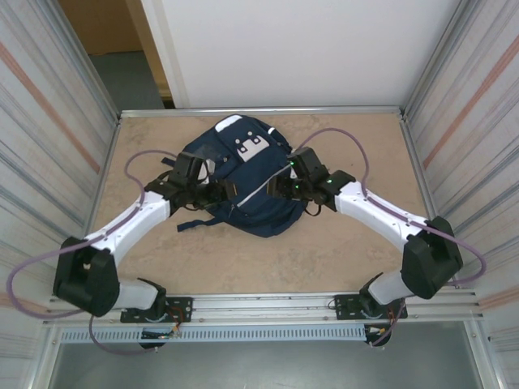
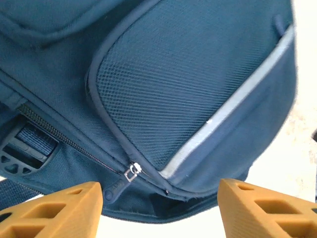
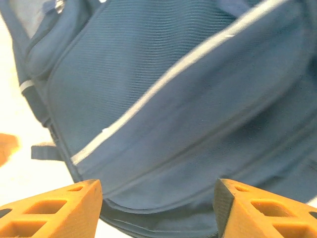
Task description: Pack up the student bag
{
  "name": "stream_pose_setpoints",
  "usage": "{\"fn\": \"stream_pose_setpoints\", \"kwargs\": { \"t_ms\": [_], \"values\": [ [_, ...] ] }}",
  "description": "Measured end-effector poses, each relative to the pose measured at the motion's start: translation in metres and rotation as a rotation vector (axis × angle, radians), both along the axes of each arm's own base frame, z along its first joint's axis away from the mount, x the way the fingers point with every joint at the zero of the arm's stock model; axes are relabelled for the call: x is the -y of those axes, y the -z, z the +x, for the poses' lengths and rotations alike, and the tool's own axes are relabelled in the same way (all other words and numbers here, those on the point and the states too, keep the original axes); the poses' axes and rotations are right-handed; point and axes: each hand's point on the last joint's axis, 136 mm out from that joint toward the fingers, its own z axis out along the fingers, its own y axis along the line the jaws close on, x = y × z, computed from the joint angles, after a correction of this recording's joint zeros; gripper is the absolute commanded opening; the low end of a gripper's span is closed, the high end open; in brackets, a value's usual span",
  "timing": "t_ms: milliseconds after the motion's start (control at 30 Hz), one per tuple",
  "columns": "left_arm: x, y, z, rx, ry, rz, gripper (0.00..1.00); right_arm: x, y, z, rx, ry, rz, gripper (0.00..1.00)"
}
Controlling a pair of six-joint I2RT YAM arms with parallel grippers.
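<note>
The large navy-blue fabric student bag (image 1: 247, 203) lies on the tan table (image 1: 340, 251). The left gripper (image 2: 159, 191) and right gripper (image 3: 158, 187) flank it, jaws wide, holding nothing.

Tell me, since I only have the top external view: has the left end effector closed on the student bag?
Observer: No. In the left wrist view the left end effector is open, with nothing between its orange fingers. The student bag lies just beyond them.
Operator: Any zipper near it?
Observer: Yes, a metal zipper pull sits just above the finger on the picture's left side.
Operator: And the right side?
Observer: The right end effector is open as well. It grips nothing and faces a pocket crossed by a reflective stripe.
</note>
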Motion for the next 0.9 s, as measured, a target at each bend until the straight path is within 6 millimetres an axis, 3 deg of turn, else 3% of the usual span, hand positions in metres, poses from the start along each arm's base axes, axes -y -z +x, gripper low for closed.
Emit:
{"fn": "stream_pose_setpoints", "kwargs": {
  "t_ms": [167, 400, 433, 467, 567, 700, 800, 900],
  "values": [
    [0.004, 0.02, 0.013, -0.078, -0.033, 0.008, 0.48, -0.017, 0.004, -0.009, -0.001, -0.053, 0.006, 0.6],
    [0.006, 0.043, 0.031, -0.155, -0.102, 0.022, 0.46, -0.017, 0.012, -0.012, 0.0, -0.056, 0.007, 0.6],
    [0.007, 0.047, 0.032, -0.167, -0.104, 0.023, 0.43, -0.018, 0.014, -0.013, 0.001, -0.059, 0.008, 0.6],
    [0.008, 0.049, 0.033, -0.175, -0.107, 0.022, 0.32, -0.019, 0.016, -0.015, 0.0, -0.066, 0.011, 0.6],
    [0.013, 0.048, 0.036, -0.188, -0.115, -0.01, 0.22, -0.027, 0.024, -0.026, -0.018, -0.086, 0.016, 0.58],
    [0.018, 0.045, 0.036, -0.209, -0.139, -0.078, 0.1, -0.056, 0.027, -0.05, -0.004, -0.136, 0.019, 0.59],
    [0.021, 0.042, 0.033, -0.229, -0.156, -0.131, 0.06, -0.077, 0.026, -0.064, 0.008, -0.156, 0.05, 0.59],
    [0.023, 0.035, 0.029, -0.25, -0.166, -0.177, 0.03, -0.081, 0.033, -0.066, 0.011, -0.118, 0.062, 0.59]
  ]
}}
